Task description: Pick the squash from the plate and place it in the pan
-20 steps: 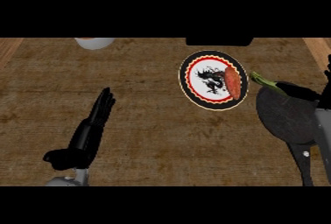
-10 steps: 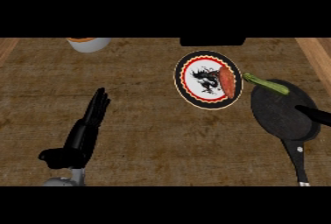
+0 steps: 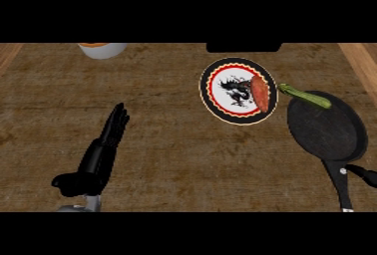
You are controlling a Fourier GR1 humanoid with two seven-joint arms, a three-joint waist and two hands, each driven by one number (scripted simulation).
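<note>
A green elongated squash [image 3: 303,95] lies across the upper left rim of the black pan [image 3: 326,130], just right of the plate. The round patterned plate [image 3: 208,89] still carries an orange-red piece [image 3: 260,92] on its right side. The pan's handle [image 3: 342,182] points toward me. Only a small bit of my right hand [image 3: 365,176] shows at the lower right edge, beside the handle and apart from the squash. My left hand [image 3: 94,159] rests open on the counter at the lower left, fingers straight and pointing away.
A white bowl [image 3: 101,49] stands at the back left. A dark object [image 3: 243,47] sits at the back behind the plate. A lighter wooden edge [image 3: 362,60] runs along the counter's right side. Bare wooden counter lies between my left hand and the plate.
My right hand has drawn back from over the pan to the lower right edge. The squash stays at the pan's rim. The left hand has not moved.
</note>
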